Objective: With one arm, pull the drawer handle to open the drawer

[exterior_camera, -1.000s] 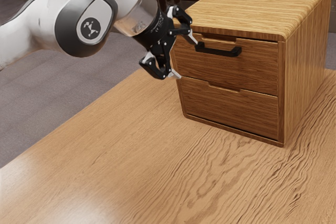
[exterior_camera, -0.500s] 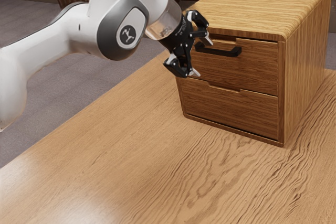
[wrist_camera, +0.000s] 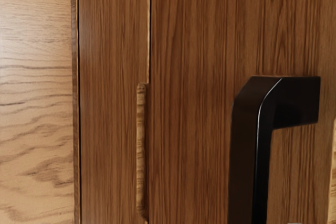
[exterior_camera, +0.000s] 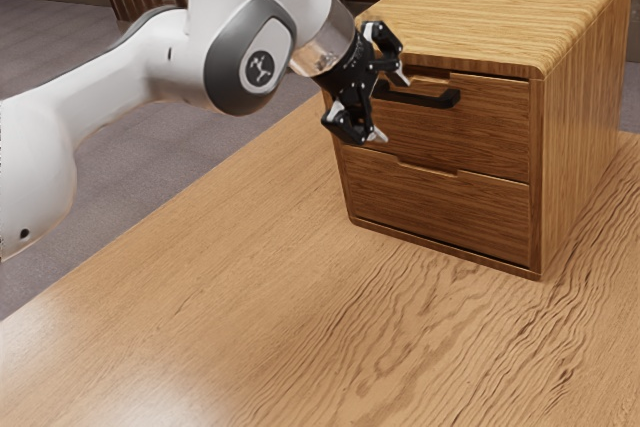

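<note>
A wooden cabinet (exterior_camera: pixel 560 117) with 2 drawers stands on the wooden table (exterior_camera: pixel 300 327) in the upper right of the exterior view. The top drawer (exterior_camera: pixel 470 142) is a warm brown panel with grain running along its width, and as far as that view shows it sits flush in the cabinet front, not pulled out. Its handle (exterior_camera: pixel 425 98) is a slim black bar lying level across the upper left part of the panel, with its ends bent back into the wood. The lower drawer (exterior_camera: pixel 440 202) has only a shallow notch cut into its top edge. The white arm (exterior_camera: pixel 150 57) comes in from the exterior view's left, and its black gripper (exterior_camera: pixel 388 105) is at the handle's left end. The fingers are spread apart, 1 above the bar and 1 below it, with that end of the bar between them and neither fingertip clearly pressing on it. In the wrist view the handle (wrist_camera: pixel 257 150) is close to the hand: a matte black bar with a squared bend and a bevelled edge, standing off the top drawer's (wrist_camera: pixel 210 51) front. Beside it run the seam between the 2 drawers and the lower drawer's (wrist_camera: pixel 110 77) pale notch (wrist_camera: pixel 141 150), with the table (wrist_camera: pixel 31 129) beyond.
</note>
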### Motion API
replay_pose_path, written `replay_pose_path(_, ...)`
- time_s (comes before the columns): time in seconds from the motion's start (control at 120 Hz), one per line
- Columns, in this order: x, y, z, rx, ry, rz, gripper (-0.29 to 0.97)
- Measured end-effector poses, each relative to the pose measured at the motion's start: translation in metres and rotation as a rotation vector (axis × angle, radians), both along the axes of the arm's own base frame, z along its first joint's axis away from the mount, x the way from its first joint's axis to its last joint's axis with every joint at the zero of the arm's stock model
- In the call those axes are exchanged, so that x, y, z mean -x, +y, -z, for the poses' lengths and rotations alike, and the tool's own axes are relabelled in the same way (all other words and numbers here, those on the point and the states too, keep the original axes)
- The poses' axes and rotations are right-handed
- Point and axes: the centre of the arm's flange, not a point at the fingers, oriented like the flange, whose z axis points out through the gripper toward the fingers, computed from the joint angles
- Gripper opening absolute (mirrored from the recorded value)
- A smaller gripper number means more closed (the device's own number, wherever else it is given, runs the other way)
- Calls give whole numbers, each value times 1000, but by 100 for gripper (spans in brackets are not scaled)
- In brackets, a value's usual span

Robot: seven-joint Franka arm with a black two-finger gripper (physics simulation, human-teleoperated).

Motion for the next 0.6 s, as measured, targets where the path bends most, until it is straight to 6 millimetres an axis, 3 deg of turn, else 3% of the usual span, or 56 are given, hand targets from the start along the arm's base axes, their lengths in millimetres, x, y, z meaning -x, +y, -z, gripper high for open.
replay_pose_path(0.233, -7, -1, 6, -3, -9, -1, 54)
replay_pose_path(0.6, -8, -1, 8, -16, -15, 1, 29)
